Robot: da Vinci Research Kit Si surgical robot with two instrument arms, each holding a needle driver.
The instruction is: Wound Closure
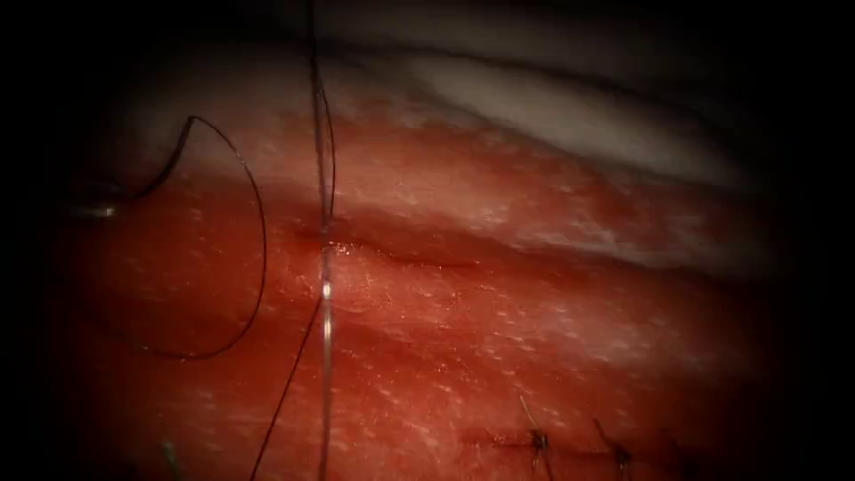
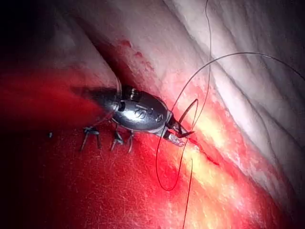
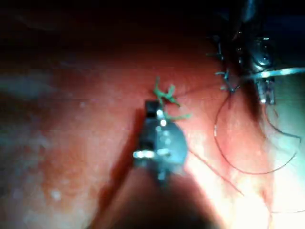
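The tissue (image 1: 499, 312) carries a cut (image 1: 419, 256) that runs across the middle. Dark thread (image 1: 264, 233) makes a wide loop on the left of the tissue, and a second strand (image 1: 324, 267) crosses the cut from top to bottom. The loop's end leads to a small metal glint (image 1: 98, 211) at the far left; I cannot tell whether that is the needle. My left tool (image 2: 178, 134) lies beside the cut, jaws open at the thread (image 2: 162, 183). My right tool (image 3: 153, 109) points at green cut ends of thread (image 3: 167, 98) on the tissue.
Finished stitches with knots (image 1: 537, 439) sit at the lower right of the endoscope view, with another stitch (image 1: 619, 454) beside them. The same stitches (image 2: 90, 136) lie just behind the left tool. A pale fatty band (image 1: 570, 116) borders the far side of the tissue.
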